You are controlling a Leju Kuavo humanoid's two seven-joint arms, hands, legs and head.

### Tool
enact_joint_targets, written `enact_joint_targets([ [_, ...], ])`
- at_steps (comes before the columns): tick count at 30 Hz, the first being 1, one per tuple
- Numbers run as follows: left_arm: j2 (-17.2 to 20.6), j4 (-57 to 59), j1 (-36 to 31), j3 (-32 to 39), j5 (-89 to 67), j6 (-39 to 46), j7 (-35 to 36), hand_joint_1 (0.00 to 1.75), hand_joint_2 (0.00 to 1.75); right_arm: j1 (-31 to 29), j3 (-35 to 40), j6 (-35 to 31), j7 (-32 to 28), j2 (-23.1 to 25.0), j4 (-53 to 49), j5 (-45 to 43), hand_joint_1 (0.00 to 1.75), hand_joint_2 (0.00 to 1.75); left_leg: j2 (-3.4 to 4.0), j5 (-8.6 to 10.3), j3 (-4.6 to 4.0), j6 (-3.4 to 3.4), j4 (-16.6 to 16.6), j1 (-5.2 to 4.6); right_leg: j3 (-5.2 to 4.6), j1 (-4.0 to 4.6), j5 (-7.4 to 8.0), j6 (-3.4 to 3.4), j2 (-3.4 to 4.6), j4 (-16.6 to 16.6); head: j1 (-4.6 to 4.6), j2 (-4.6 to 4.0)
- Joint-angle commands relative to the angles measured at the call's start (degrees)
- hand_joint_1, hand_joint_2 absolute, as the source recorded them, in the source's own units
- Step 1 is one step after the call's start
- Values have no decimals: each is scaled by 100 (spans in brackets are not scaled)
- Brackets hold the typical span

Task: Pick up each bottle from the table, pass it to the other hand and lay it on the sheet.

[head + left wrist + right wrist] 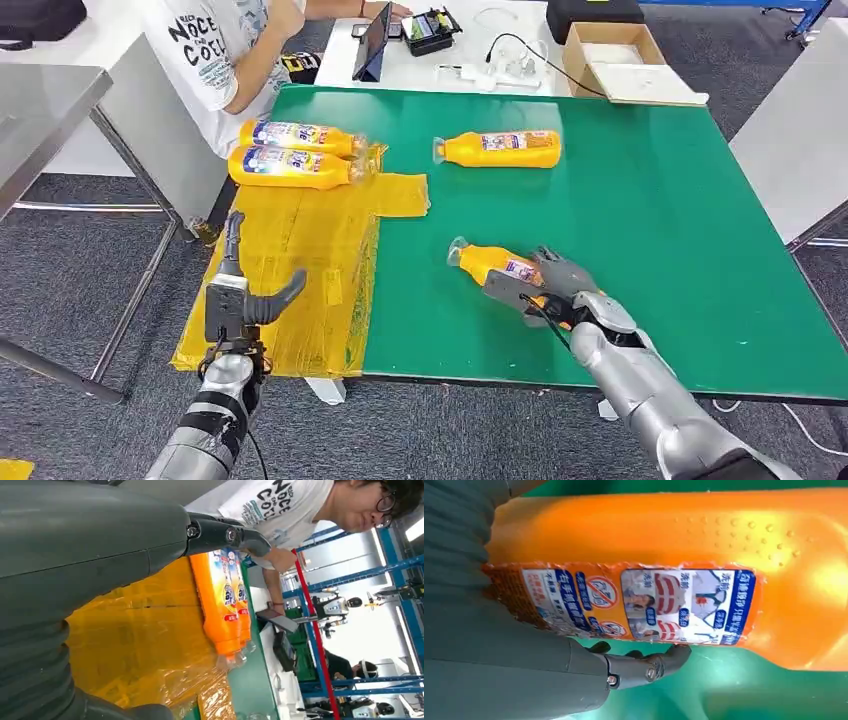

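- the near bottle (492,266) lies on its side on the green worktop (660,220), its clear cap pointing far-left and its base pointing near-right, so its long axis runs slantwise across the worktop.
- the right hand (548,290) sits over the base end of this bottle; in the right wrist view its fingers (644,666) curl under the labelled side and the palm lies against the body, so it appears ready to grip the bottle, which seems to rest on the worktop, not yet lifted.
- the left hand (240,295) hangs above the near edge of the yellow sheet (300,270), well to the left of the near bottle, fingers apart and holding nothing.
- judged from this, the pass calls for the bottle to travel leftward, cap end leading, toward the left hand's open fingers.
- two bottles (295,153) already lie side by side at the far end of the sheet, caps to the right.
- a fourth bottle (500,148) lies on the far worktop, cap to the left, nearer the right hand than the left.
- a person (225,50) sits beyond the far-left corner.
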Motion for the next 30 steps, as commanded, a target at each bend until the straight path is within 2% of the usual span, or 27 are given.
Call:
enact_joint_targets([
  [1,51,256,-105,91,-14,-28,33,0,175,32,253,15,29,-121,-134,-41,0,175,10,0,12,10,-7,-3,10,1,1,-9,-1,-6,0,0],
  [25,23,491,-201,57,-35,-48,69,0,175,337,189,55,117,-170,332,-217,2,175,-6,1,22,8,-9,1,22,4,-3,-8,-16,-11,2,0],
  [26,26,492,-202,52,-39,-46,72,0,175,356,151,65,112,-174,317,-256,45,175,-8,3,29,12,-16,-1,30,4,-2,-11,-21,-18,0,0],
  [27,28,492,-202,48,-41,-39,76,0,175,369,142,58,112,-182,293,-256,120,175,-7,2,25,9,-12,0,26,4,-2,-9,-17,-14,2,0],
  [28,41,484,-194,18,-73,-42,101,0,175,411,121,64,109,-197,241,-272,129,175,-7,5,36,14,-23,-2,38,3,0,-13,-23,-24,0,0],
  [29,34,488,-182,14,-73,-44,101,0,175,426,120,57,111,-192,241,-273,122,175,-6,4,33,12,-18,-1,35,4,0,-11,-20,-20,0,0],
  [30,35,454,-158,-7,-77,-73,103,0,175,458,128,59,109,-203,194,-268,124,175,-6,2,25,8,-9,1,26,4,-1,-8,-16,-12,2,0],
])
